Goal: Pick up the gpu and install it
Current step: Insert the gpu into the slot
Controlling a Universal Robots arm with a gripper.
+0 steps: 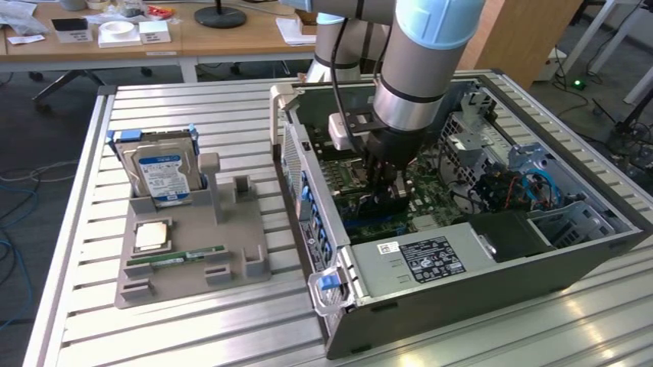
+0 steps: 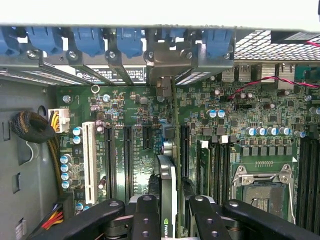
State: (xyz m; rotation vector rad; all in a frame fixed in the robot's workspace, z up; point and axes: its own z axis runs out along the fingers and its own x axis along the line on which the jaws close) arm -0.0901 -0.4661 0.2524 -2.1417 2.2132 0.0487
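Exterior view: grey-and-blue robot arm [image 1: 414,69] reaches down into an open dark-grey computer case [image 1: 571,260] lying on its side on a ribbed aluminium desk [image 1: 204,115]. Black pincer [image 1: 383,187] sits low over the green motherboard [image 1: 433,200], with something dark between its fingers, hard to make out from here. Toward the exterior view's left, a grey plastic parts holder [image 1: 240,229] rests on the desk, well apart from the case. It carries a boxy hard drive with blue-white label [image 1: 164,176] standing upright, a square silver processor chip [image 1: 153,235] lying flat, and a narrow green RAM stick [image 1: 179,258] lying flat near the holder's front. A wooden table with papers and small boxes [image 1: 194,42] stands behind.

Wrist view: black pincer [image 2: 170,207] fingers [image 2: 146,215] are closed narrowly on the gpu [image 2: 168,185], a thin card seen edge-on, dark face with a small green logo, standing upright over the motherboard [image 2: 135,100]. The card's edge lines up with a long black expansion slot [image 2: 184,145]; whether it is fully seated I cannot tell. Its silver metal end bracket [image 2: 167,62] meets the case's rear slot row, under blue plastic retaining clips [image 2: 90,40]. Beside it stand a white expansion slot [image 2: 90,160], a silver processor socket [image 2: 262,187] and a bundle of sleeved power cables [image 2: 32,127].
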